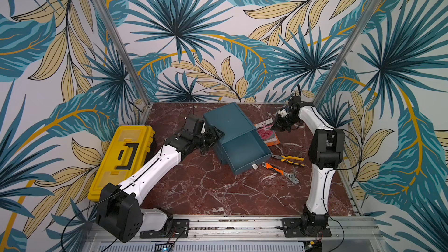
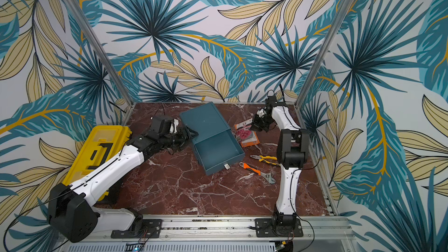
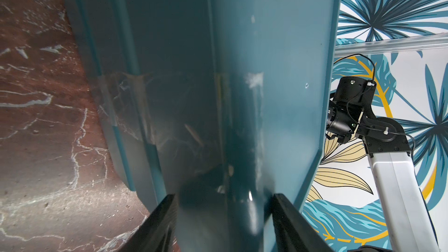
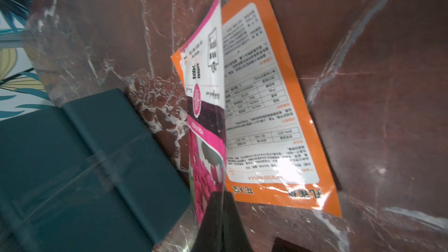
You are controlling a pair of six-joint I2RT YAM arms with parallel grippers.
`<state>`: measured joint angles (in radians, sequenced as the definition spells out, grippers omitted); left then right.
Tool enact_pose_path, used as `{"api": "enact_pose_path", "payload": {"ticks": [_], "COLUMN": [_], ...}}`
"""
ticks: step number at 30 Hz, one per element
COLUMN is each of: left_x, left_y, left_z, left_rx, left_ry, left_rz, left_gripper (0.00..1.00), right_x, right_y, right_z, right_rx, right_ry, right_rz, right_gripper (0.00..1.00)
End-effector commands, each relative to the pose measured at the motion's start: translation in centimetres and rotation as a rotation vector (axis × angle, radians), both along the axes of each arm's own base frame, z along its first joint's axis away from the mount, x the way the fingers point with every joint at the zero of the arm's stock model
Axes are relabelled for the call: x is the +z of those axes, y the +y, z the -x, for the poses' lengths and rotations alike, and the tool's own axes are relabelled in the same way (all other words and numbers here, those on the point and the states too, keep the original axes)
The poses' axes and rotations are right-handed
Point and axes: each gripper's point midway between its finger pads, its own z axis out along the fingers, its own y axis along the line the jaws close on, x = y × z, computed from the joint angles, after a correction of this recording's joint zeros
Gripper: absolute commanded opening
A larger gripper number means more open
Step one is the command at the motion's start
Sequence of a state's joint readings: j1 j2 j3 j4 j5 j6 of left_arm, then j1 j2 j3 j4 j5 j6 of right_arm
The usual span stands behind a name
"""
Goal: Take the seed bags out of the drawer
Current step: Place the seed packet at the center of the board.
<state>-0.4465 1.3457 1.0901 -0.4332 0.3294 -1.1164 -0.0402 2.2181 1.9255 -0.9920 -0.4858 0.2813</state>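
The teal box [image 1: 228, 120] stands askew mid-table in both top views, its drawer [image 1: 244, 151] pulled out and showing only a bare floor. My left gripper [image 1: 215, 133] [image 3: 224, 214] is part open at the box's left rear corner, a finger on each side. The seed bags lie on the table to the right of the box: an orange one [image 4: 261, 107] [image 1: 274, 141] flat, and a pink one [image 4: 206, 107] [image 1: 265, 133] tilted up over it. My right gripper [image 4: 221, 197] [image 1: 276, 127] is shut on the pink bag's edge.
A yellow toolbox [image 1: 123, 158] sits at the table's left edge beside my left arm. Yellow-handled pliers [image 1: 288, 158] and an orange-handled wrench [image 1: 281, 173] lie right of the drawer's front. The table's back wall is close behind my right gripper.
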Motion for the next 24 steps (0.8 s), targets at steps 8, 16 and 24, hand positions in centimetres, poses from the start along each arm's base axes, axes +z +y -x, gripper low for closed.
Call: {"api": "enact_pose_path", "payload": {"ticks": [8,16,24], "left_x": [-3.0,-2.9,-2.8], "left_y": [2.0,1.7,1.4], "left_z": [1.7,1.6,1.4], "left_rx": [0.036,0.015,0.002], "left_ry": [0.113,0.101,0.088], "left_rz": [-0.117,-0.113,-0.103], "left_gripper": [0.66,0.68,0.69], "right_x": [1.6,7.1,13.9], "right_y": [-3.7,-4.3,-2.7], "right_z": [1.1,3.8,10.2], "right_rx": [-0.048,-0.100,-0.142], "right_ry": [0.016,-0.080,-0.231], "right_rz": [0.232,0.271,0.179], "right_gripper": [0.49,0.62,0.60]}}
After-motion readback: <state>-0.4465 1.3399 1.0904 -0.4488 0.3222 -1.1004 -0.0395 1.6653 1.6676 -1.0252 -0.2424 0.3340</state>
